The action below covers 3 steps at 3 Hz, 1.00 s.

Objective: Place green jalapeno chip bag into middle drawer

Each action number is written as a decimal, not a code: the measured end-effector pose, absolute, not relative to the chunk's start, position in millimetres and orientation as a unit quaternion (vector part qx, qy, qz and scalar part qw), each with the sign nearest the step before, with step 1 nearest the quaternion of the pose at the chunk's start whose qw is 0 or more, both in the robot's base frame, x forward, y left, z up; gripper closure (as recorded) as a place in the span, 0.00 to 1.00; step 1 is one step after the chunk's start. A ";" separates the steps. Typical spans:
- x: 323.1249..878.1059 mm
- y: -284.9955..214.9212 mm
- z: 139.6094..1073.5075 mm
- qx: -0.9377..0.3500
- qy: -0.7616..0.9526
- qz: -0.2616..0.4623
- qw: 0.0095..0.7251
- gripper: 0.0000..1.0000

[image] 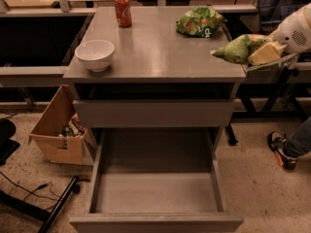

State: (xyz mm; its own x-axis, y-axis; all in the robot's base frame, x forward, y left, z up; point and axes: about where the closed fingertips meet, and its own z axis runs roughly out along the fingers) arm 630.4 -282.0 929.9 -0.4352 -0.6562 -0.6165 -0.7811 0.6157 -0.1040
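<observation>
The claw [264,53] grips the flat pale-green foil chip bag [236,49] beside the grey bench [160,52] (pickup done, I'd say); the wide grey metal drawer [155,223] stands open below.

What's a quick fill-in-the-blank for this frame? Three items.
1. The middle drawer is pulled ____.
2. The gripper, just off the edge of the tabletop, is ____ on the green jalapeno chip bag.
3. The tabletop carries a red can, a brighter green bag and a white ____.
Missing: open; shut; bowl.
</observation>
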 end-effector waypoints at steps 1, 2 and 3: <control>603.9 -322.5 880.7 -0.385 0.880 0.055 0.271 1.00; 591.5 -317.3 843.0 -0.390 0.888 0.069 0.235 1.00; 591.5 -317.2 842.9 -0.390 0.888 0.069 0.235 1.00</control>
State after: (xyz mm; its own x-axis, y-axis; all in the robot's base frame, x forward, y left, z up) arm 591.5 -317.2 842.9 -0.5859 -0.6595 -0.4708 -0.7244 0.6867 -0.0604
